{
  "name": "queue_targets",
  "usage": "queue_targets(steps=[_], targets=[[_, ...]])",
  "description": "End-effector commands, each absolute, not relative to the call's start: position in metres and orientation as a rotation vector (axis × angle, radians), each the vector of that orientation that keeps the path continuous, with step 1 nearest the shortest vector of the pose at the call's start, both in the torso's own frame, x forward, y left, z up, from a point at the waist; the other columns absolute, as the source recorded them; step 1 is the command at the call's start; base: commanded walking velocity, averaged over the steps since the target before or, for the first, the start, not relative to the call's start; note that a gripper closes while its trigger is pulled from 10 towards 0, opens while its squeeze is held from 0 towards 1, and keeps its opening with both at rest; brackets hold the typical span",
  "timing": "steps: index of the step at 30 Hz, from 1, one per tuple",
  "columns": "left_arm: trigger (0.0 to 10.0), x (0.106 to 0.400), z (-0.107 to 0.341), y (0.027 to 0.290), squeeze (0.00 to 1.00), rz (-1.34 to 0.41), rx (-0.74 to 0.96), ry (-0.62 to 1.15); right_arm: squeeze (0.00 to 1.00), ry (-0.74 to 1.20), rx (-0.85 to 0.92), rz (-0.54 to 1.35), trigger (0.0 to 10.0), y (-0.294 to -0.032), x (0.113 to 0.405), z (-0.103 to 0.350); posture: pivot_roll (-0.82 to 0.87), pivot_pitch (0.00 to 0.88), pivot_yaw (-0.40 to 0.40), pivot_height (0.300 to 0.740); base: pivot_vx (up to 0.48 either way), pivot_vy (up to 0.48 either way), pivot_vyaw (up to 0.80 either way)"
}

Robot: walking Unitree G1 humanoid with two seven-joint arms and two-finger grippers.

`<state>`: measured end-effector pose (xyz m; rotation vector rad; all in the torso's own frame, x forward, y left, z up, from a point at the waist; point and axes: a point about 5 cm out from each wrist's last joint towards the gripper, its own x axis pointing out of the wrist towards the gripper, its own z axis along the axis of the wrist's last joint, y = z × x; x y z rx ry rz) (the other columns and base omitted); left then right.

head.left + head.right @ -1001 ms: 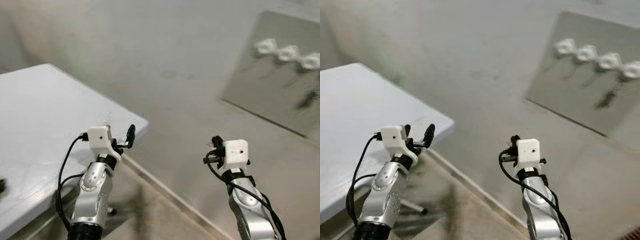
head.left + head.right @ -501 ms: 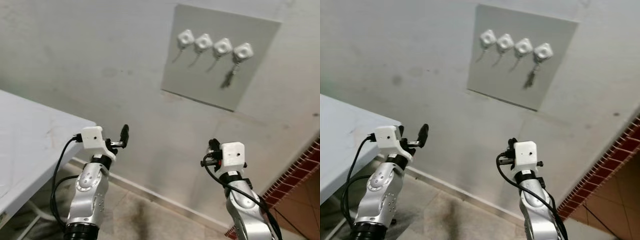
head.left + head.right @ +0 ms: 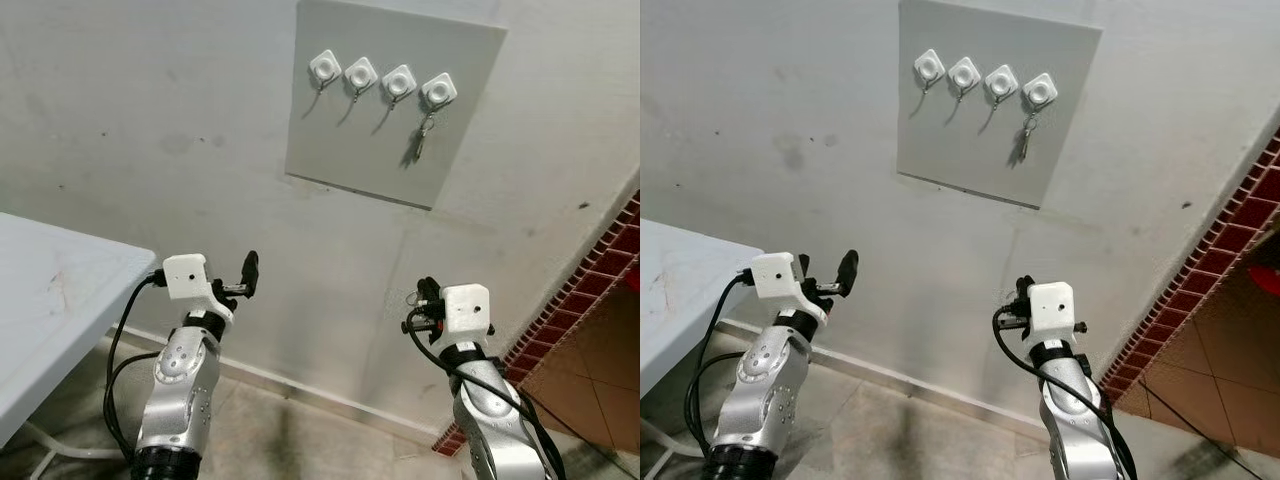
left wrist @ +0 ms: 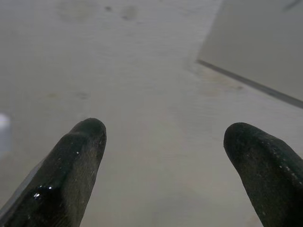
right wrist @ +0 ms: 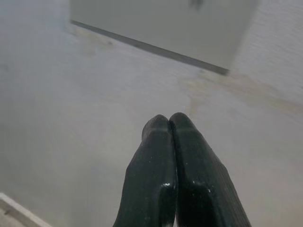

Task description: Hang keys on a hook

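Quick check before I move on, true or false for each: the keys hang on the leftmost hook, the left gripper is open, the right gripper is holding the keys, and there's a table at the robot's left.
1. The keys hang on the leftmost hook of the board. False: they hang from the rightmost hook; the other three hooks are bare.
2. The left gripper is open. True: its two fingers stand wide apart.
3. The right gripper holds the keys. False: its fingers are pressed together with nothing between them.
4. A white table stands at the robot's left. True.
5. Both grippers touch the board. False: both are below it, short of the wall.
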<state>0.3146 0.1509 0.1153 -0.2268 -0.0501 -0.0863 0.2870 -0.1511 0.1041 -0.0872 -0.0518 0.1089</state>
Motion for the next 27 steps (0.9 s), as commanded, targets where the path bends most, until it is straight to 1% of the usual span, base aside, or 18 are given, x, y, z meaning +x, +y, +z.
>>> queue_targets(steps=[1, 8, 10, 13, 19, 23, 24, 27], targets=[[10.0, 0.315, 0.119, 0.148, 0.0, -0.098, -0.218, -0.056, 0.0, -0.089, -0.091, 0.116, 10.0, -0.151, 0.288, 0.113, 0.02, 0.0, -0.085, 0.74, 0.0, 0.0, 0.0], [10.0, 0.314, 0.119, 0.147, 0.0, -0.103, -0.216, -0.056, 0.0, -0.075, -0.09, 0.109, 10.0, -0.151, 0.289, 0.112, 0.02, 0.0, -0.087, 0.74, 0.0, 0.0, 0.0], [10.0, 0.314, 0.119, 0.146, 0.0, -0.104, -0.215, -0.055, 0.0, -0.068, -0.093, 0.104, 10.0, -0.152, 0.289, 0.111, 0.02, 0.0, -0.087, 0.74, 0.0, 0.0, -0.46], [10.0, 0.314, 0.119, 0.146, 0.0, -0.11, -0.222, -0.054, 0.0, -0.089, -0.096, 0.11, 10.0, -0.151, 0.289, 0.112, 0.02, 0.0, -0.087, 0.74, 0.0, 0.0, -0.59], [10.0, 0.312, 0.12, 0.142, 0.0, -0.133, -0.204, -0.053, 0.0, -0.142, -0.083, 0.132, 10.0, -0.148, 0.286, 0.119, 0.02, 0.0, -0.087, 0.74, 0.0, 0.0, 0.0], [10.0, 0.31, 0.121, 0.139, 0.0, -0.164, -0.181, -0.055, 0.0, -0.196, -0.027, 0.109, 10.0, -0.154, 0.285, 0.127, 0.03, 0.0, -0.084, 0.74, 0.0, 0.0, 0.0], [10.0, 0.309, 0.122, 0.138, 0.0, -0.176, -0.177, -0.057, 0.0, -0.214, -0.027, 0.083, 10.0, -0.159, 0.284, 0.13, 0.02, 0.0, -0.081, 0.74, 0.0, 0.0, 0.0], [10.0, 0.308, 0.124, 0.137, 0.0, -0.204, -0.2, -0.053, 0.0, -0.229, -0.011, 0.064, 10.0, -0.163, 0.284, 0.132, 0.02, 0.0, -0.076, 0.74, 0.0, 0.0, 0.0]])
